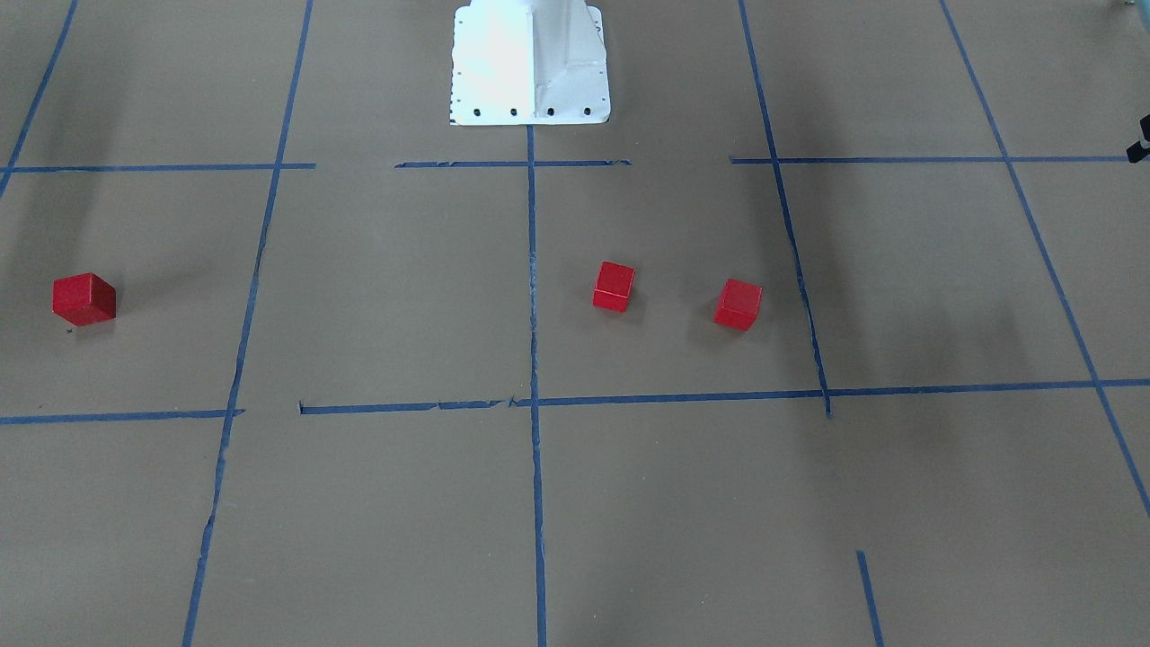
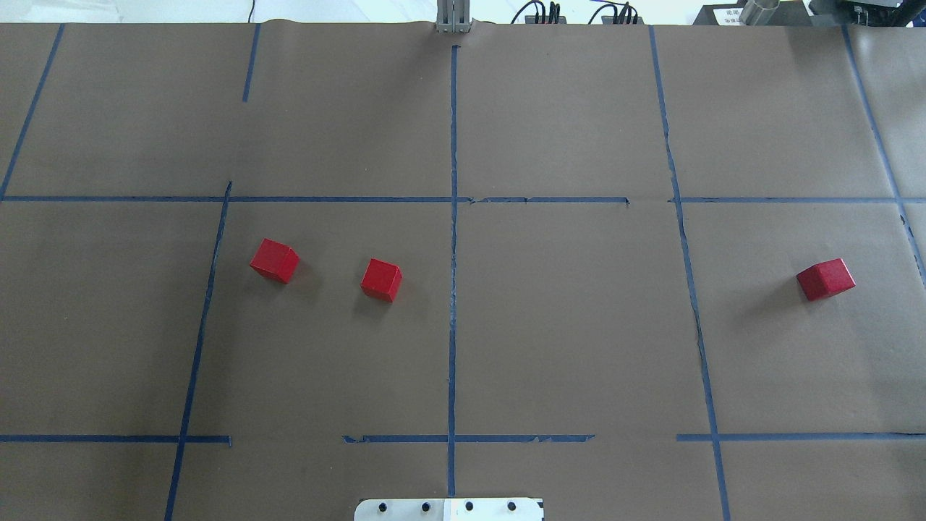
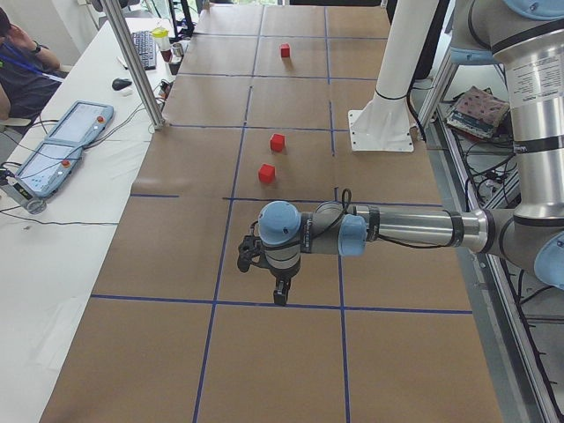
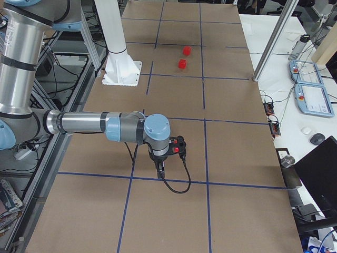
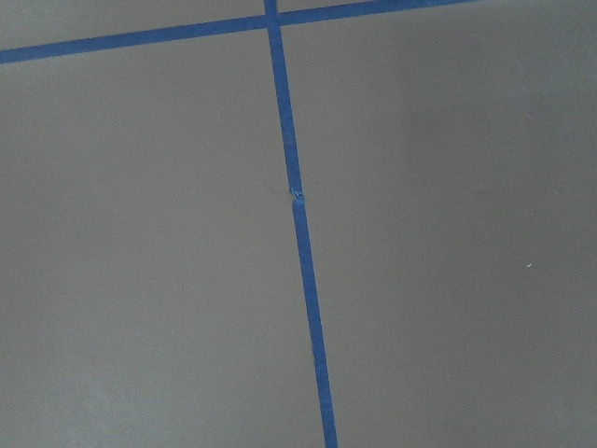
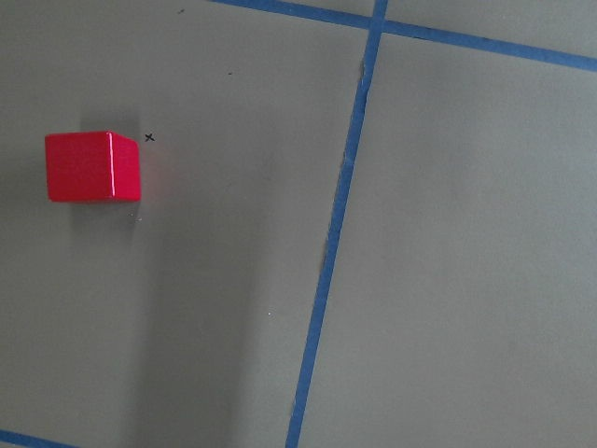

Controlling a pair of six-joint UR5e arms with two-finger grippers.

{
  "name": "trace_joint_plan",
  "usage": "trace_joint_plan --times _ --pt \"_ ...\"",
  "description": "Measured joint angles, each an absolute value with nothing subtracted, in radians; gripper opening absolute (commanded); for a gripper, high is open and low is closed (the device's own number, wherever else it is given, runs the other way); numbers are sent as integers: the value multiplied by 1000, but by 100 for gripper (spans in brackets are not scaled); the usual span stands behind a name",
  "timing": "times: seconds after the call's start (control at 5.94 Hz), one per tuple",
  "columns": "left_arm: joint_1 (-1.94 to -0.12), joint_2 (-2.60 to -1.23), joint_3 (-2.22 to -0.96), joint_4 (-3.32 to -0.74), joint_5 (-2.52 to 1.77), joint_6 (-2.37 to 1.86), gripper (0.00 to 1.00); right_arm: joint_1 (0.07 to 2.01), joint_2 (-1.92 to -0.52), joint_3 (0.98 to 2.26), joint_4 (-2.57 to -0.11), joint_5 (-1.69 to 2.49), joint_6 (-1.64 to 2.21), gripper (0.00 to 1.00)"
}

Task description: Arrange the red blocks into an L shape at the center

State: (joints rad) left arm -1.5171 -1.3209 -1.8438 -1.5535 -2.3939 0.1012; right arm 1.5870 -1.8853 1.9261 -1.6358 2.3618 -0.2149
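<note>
Three red blocks lie apart on the brown paper. In the overhead view two blocks [image 2: 274, 260] [image 2: 381, 279] sit in the cell just left of the center line [image 2: 564, 318]. The third block [image 2: 825, 279] sits two cells to the right. It also shows in the right wrist view [image 6: 93, 166]. My left gripper [image 3: 275, 295] hangs above the paper, off to the left of the blocks. My right gripper [image 4: 159, 167] hangs above the paper, off to one side of the third block [image 4: 181, 149]. Both grippers show only in the side views, and they are open.
The white robot base [image 2: 448, 509] stands at the near end of the center line. Blue tape lines [image 5: 303, 252] cross the paper. A metal post [image 3: 132, 62] and teach pendants [image 3: 62, 145] stand beside the table's far side.
</note>
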Motion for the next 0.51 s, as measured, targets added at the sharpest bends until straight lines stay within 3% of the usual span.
trace_joint_plan --times 0.51 --pt "-1518 -1322 -1845 -1555 -2393 103 100 1526 -1884 1926 -1588 2367 -123 100"
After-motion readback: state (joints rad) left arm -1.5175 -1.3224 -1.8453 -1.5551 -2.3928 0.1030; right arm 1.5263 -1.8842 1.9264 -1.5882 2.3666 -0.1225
